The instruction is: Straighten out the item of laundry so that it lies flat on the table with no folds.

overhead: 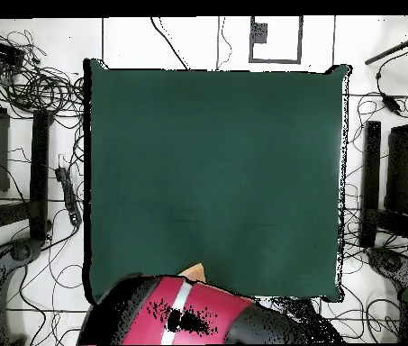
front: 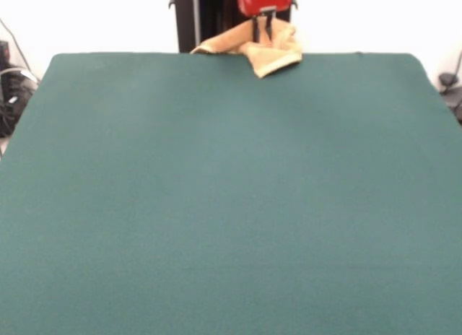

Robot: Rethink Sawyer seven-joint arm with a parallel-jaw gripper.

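The item of laundry (front: 261,50) is an orange-tan towel, bunched in folds at the table's far edge, with one corner pointing toward the camera. My gripper (front: 263,29) comes down from its red body right onto the heap's middle, with cloth rising on both sides of it. In the overhead view only a small tan corner of the item of laundry (overhead: 194,270) pokes out from under the red arm (overhead: 185,315), which hides the gripper. The table (front: 231,205) is covered in dark green cloth.
The towel sits right at the table (overhead: 216,162) edge by the pedestal, part of it hanging past the rim. Cables and dark gear (overhead: 36,99) lie on the floor along both sides of the table.
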